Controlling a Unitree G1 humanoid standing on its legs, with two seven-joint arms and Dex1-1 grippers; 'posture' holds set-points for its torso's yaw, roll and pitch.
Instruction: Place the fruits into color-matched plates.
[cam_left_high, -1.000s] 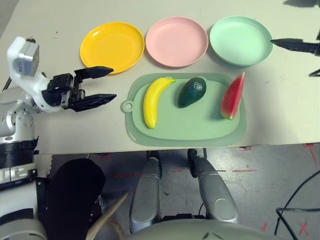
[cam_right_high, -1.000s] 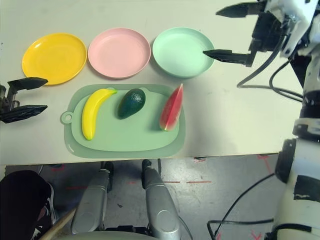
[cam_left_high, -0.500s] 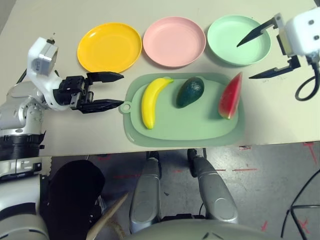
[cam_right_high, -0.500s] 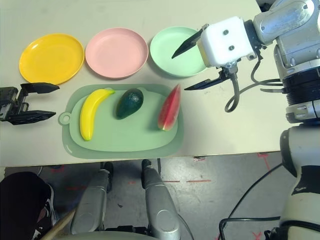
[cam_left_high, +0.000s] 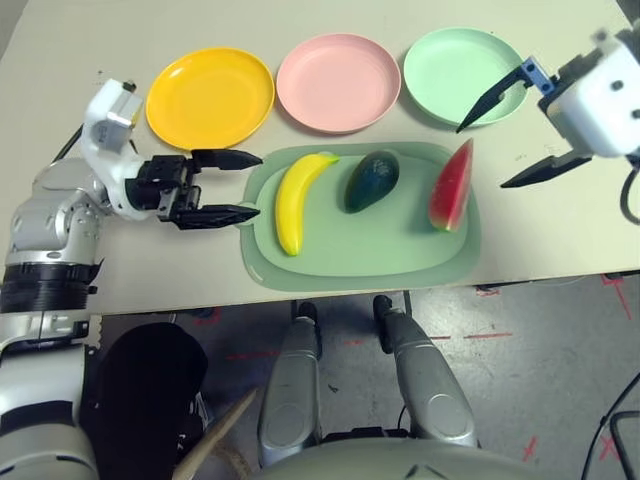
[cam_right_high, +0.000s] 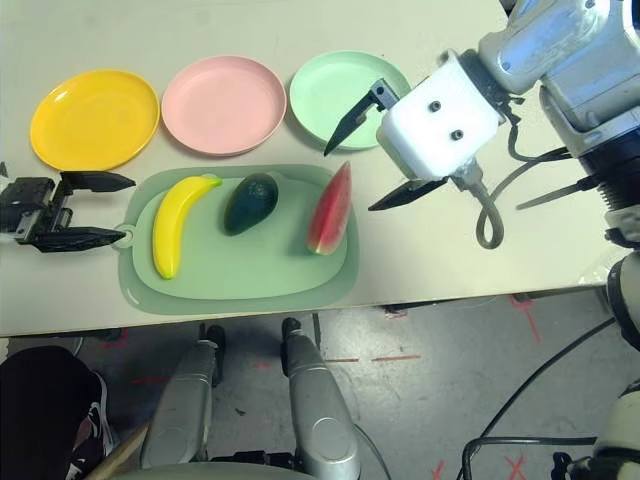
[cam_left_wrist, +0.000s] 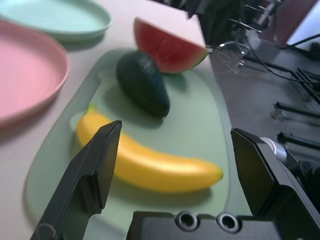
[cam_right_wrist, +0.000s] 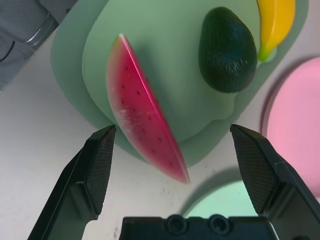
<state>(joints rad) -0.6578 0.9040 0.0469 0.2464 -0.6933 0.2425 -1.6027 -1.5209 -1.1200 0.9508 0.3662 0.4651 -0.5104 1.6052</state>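
The right claw (cam_right_high: 373, 148), its black fingers spread wide and empty, hangs at the upper right of the frame just above the red watermelon wedge (cam_right_high: 330, 208), while the left claw (cam_left_high: 222, 187), equally agape and holding nothing, points level at the curved yellow banana (cam_left_high: 295, 188) from the left edge of the pale-green cutting mat (cam_left_high: 360, 258). All three toy fruits, the dark green avocado (cam_left_high: 371, 181) between the other two, lie on the mat at centre frame; the yellow-orange plate (cam_left_high: 210, 97), pink plate (cam_left_high: 338, 82) and mint green plate (cam_left_high: 460, 75) sit bare in a row along the top of the cream surface (cam_left_high: 560, 230). A clean pick likely means bringing the right fingers down astride the wedge's flat red faces, not its thin rind edge, and closing across the narrow thickness. The fruits look smooth, hard and glossy, so likely slippery; the wedge tapers to points, and the plates are shallow, round and matt
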